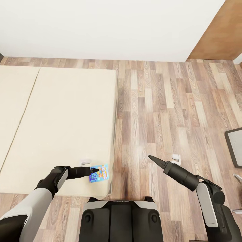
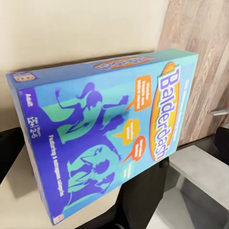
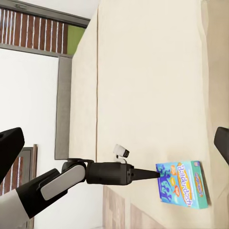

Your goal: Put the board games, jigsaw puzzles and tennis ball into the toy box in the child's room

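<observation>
The left gripper (image 1: pixel 95 170) is brought against a blue board game (image 1: pixel 99 173) near the bed's (image 1: pixel 67 117) corner.

In the head view, the left fingertips are set at the box's near edge, presumably for a pick-up; whether they are clamped cannot be told. The right gripper (image 1: pixel 150 157) is held idle over the wood floor (image 1: pixel 168 101), its tips wide apart. In the left wrist view, the game (image 2: pixel 109 129) is seen close, lying flat on the cream mattress (image 2: pixel 71 28). In the right wrist view, the left gripper (image 3: pixel 155 174) is seen touching the box (image 3: pixel 183 183), while the right fingers (image 3: pixel 10 148) appear wide apart. A white wall (image 1: pixel 101 27) is seen behind the bed.
</observation>
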`<state>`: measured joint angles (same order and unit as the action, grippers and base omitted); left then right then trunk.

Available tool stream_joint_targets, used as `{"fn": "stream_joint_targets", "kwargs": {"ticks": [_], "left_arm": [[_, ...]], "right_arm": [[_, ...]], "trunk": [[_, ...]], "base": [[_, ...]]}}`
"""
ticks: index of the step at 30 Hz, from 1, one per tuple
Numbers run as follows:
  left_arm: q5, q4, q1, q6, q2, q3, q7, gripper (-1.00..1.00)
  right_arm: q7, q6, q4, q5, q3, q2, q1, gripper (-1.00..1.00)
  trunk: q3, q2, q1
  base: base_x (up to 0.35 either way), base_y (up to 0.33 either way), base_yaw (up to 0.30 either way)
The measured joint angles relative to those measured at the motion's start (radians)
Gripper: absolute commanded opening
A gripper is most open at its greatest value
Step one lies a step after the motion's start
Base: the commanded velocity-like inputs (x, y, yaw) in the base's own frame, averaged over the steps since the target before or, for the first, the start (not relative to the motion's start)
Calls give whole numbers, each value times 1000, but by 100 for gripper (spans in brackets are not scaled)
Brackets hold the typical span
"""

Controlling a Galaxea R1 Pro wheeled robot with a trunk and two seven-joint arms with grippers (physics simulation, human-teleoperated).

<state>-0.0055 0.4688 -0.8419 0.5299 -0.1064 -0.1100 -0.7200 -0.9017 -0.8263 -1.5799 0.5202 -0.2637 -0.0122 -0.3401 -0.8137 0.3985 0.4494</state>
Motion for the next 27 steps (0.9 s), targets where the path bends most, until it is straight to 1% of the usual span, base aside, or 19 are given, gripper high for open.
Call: {"fn": "stream_joint_targets", "kwargs": {"ticks": [16,27], "left_arm": [[0,0,0,0,0,0,0,100],[0,0,0,0,0,1,0,100]], "right_arm": [[0,2,0,-5,1,0,0,100],[0,2,0,-5,1,0,0,100]], "trunk": [[0,0,0],[0,0,0]], "base": [[0,-1,0],[0,-66,0]]}}
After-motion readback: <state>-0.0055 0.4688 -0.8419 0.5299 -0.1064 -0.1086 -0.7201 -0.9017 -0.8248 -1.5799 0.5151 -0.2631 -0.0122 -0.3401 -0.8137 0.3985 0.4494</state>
